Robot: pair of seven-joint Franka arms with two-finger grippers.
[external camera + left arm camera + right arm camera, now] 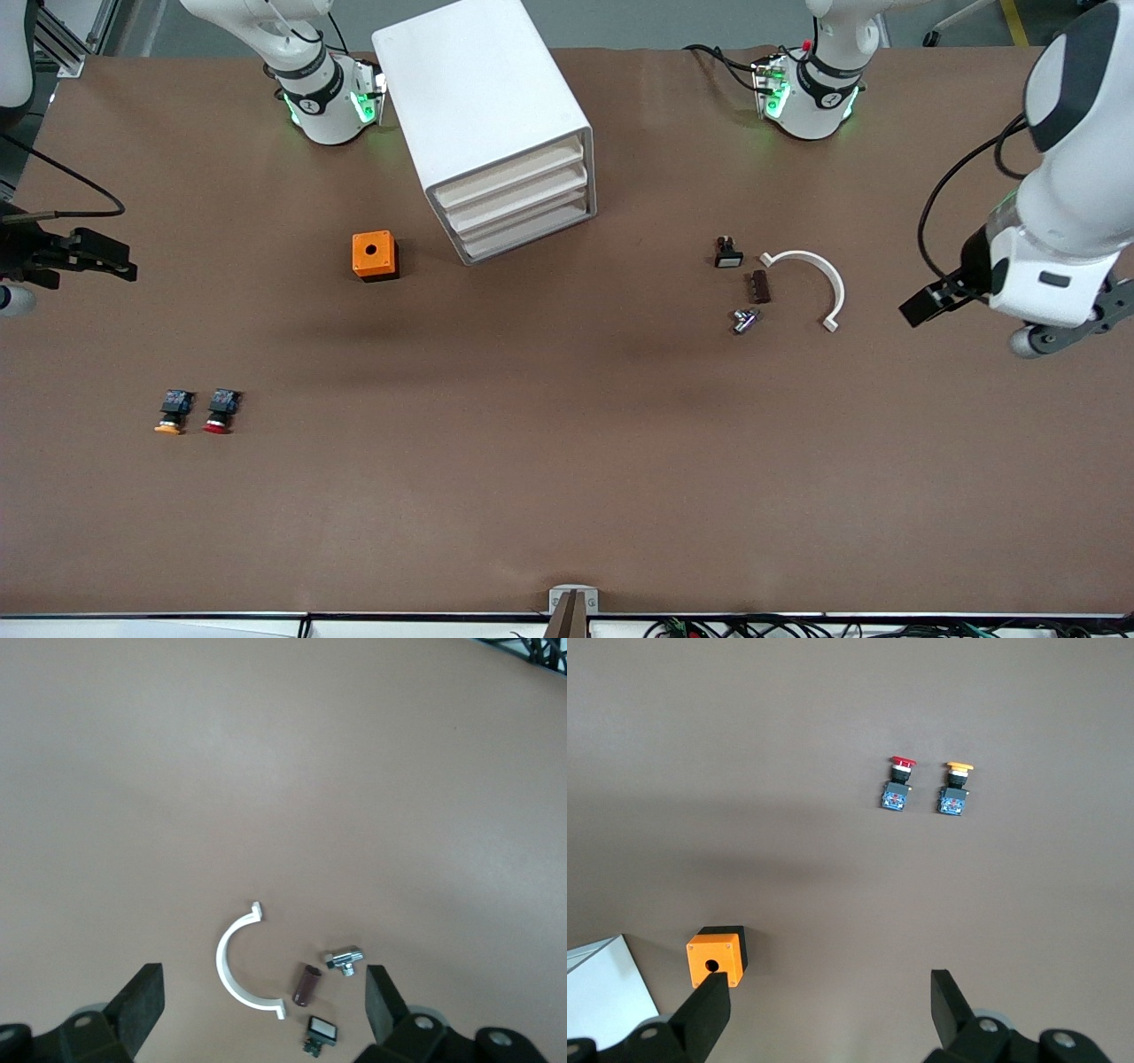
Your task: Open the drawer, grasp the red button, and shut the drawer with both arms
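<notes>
Three drawers (523, 208) sit shut in the white cabinet (483, 106) near the arms' bases. The red-capped button (220, 412) lies on the table (567, 461) toward the right arm's end, just beside an orange-capped button (173, 413). Both arms are moving: the left gripper (266, 1005) and right gripper (831, 1010) hang with fingers spread, holding nothing.

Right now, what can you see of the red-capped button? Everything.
The red button is a small push button with a red mushroom cap, a pale collar under it and a black-and-blue body. It looks like plastic. It lies on its side on the brown table, cap toward the front camera, at the right arm's end. The orange-capped button lies beside it, apart. Nothing touches it but the table.
</notes>
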